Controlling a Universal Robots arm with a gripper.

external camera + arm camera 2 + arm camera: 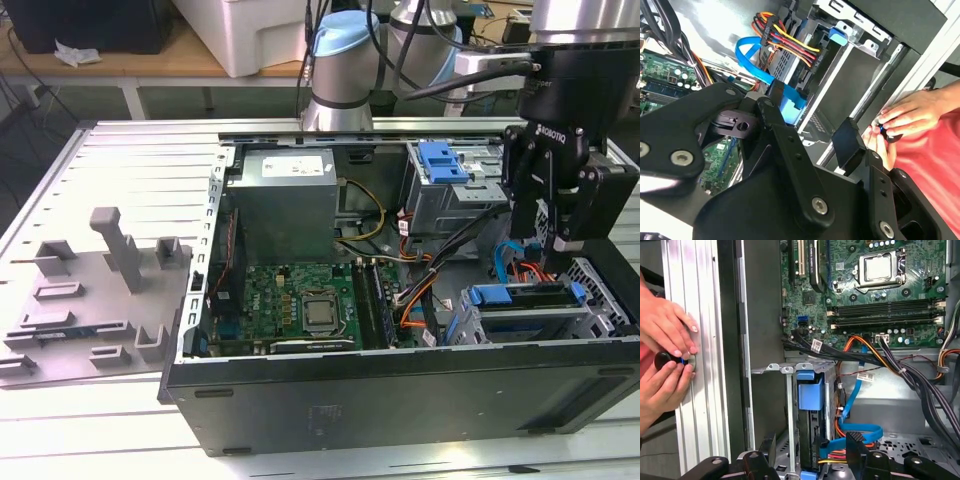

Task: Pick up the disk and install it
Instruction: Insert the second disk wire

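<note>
We see the disk (810, 405) seated edge-on in the drive cage (530, 320) of the computer case (400, 390); our gripper (810, 452) hovers above, fingers released and empty, installation apparently done.

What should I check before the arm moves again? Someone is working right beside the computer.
1. Gripper open, fingers either side of the disk: ok.
2. Disk in the metal cage: ok; fully seated: cannot tell.
3. Hands away from the arm: not ok, they rest on the table rail beside the case.
4. Blue cable clear of the fingers: cannot tell.
5. Case side open: ok.
</note>
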